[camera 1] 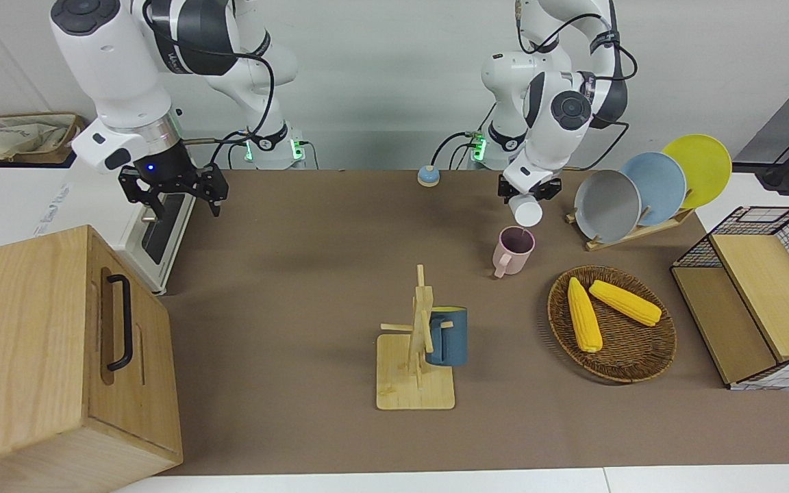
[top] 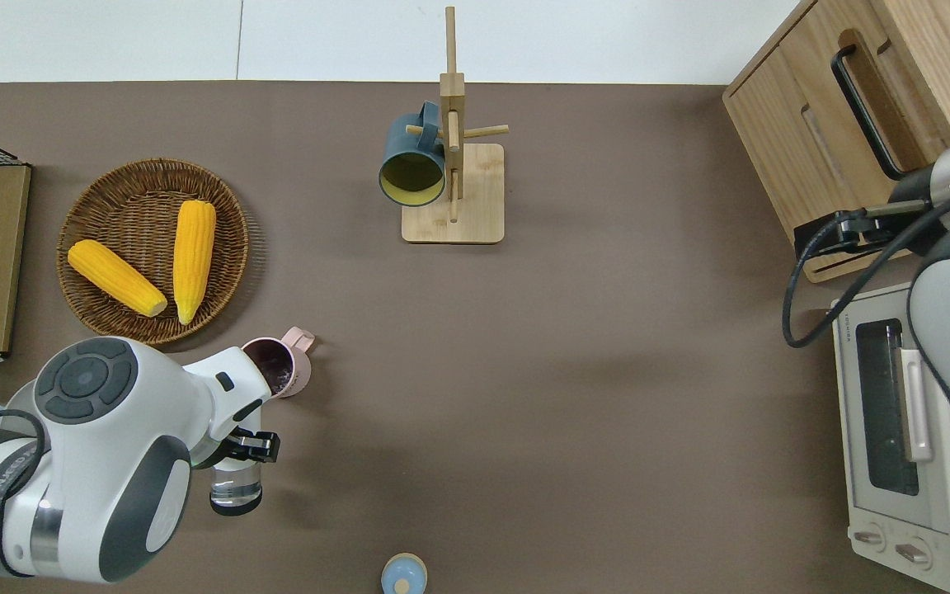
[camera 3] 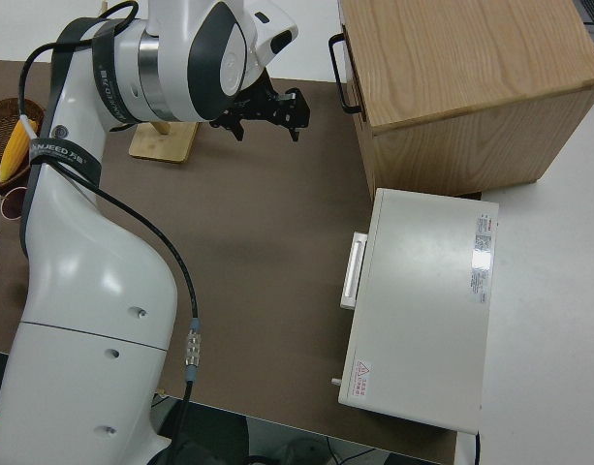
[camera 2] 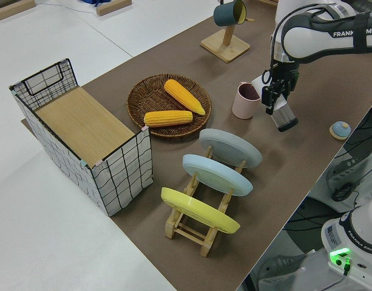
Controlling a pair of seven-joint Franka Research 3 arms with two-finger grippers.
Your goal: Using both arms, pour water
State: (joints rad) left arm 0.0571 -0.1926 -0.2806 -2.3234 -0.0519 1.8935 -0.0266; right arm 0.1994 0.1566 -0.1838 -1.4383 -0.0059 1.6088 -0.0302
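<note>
Left hand (top: 246, 446) holds a white-topped clear container (top: 236, 488) beside the pink mug (top: 279, 368)

Bright, even light falls from above on the brown desk (camera 1: 298, 287), laying soft, blurred shadows beside the wooden cup stand (camera 1: 416, 356) and the wicker basket (top: 87, 285), with mild glare on the glossy white arm shells, every view sharp and without visible bending at the edges.
</note>
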